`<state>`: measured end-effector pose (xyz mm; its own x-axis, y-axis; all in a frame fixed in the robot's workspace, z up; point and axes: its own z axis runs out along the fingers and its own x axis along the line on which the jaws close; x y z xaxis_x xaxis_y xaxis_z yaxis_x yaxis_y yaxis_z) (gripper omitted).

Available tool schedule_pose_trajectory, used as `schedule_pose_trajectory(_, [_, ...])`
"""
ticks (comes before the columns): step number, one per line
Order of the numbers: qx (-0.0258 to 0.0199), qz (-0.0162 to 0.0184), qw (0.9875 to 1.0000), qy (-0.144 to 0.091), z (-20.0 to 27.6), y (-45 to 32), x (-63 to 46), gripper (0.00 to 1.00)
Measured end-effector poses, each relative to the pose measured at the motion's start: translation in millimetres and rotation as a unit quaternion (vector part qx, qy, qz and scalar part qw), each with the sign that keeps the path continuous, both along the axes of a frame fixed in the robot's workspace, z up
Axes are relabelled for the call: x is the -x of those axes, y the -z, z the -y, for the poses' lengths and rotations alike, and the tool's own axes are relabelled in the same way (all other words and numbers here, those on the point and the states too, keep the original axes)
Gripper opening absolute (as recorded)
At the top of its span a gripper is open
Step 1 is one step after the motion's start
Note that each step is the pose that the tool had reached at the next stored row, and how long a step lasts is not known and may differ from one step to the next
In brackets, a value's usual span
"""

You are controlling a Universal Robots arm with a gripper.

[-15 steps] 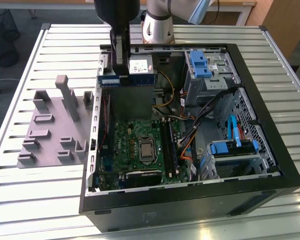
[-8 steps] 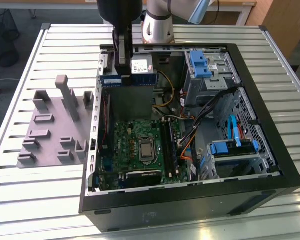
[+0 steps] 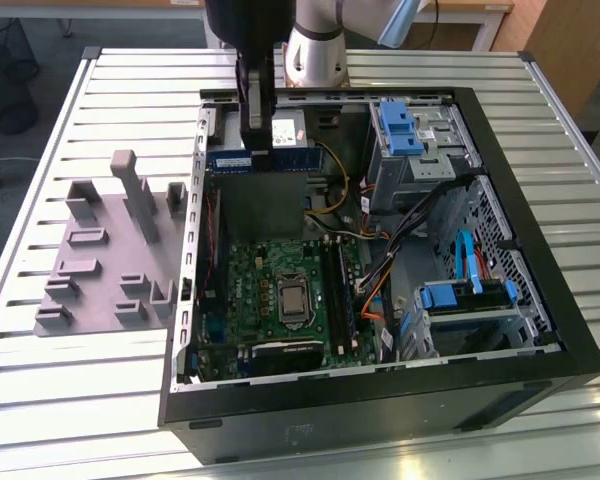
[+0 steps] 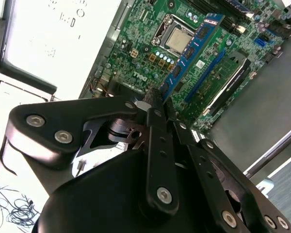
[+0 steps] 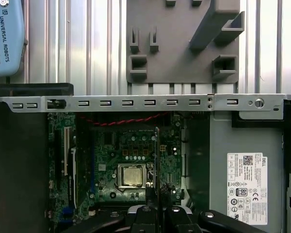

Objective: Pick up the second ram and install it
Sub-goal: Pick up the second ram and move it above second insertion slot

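The ram (image 3: 265,160) hangs in the air over the open case (image 3: 380,392), level and standing on its long edge. The gripper (image 3: 257,148) is clamped on its upper edge near the middle. In the second wrist view the ram (image 4: 191,46) juts out from the clenched fingers (image 4: 155,104), well above the motherboard (image 4: 136,53) and touching nothing else. The black slots (image 3: 338,290) lie beside the processor (image 3: 292,298). The grey tray (image 3: 90,272) sits on the slatted table (image 3: 80,400), just outside the case at the exterior view's left.

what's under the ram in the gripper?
The motherboard, beside the CPU. The ram, held in the gripper, hangs well above the strip of board right below it, so what lies there can be seen.
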<state>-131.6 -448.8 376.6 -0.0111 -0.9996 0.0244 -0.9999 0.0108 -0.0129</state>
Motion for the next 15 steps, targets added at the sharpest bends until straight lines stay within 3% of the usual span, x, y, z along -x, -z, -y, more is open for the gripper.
schedule_pose_trajectory(10, [0.0000, 0.0000, 1.0000, 0.000, 0.0, 0.0, -12.3, 0.14])
schedule_pose_trajectory(15, [0.0000, 0.0000, 1.0000, 0.000, 0.0, 0.0, -12.7, 0.14])
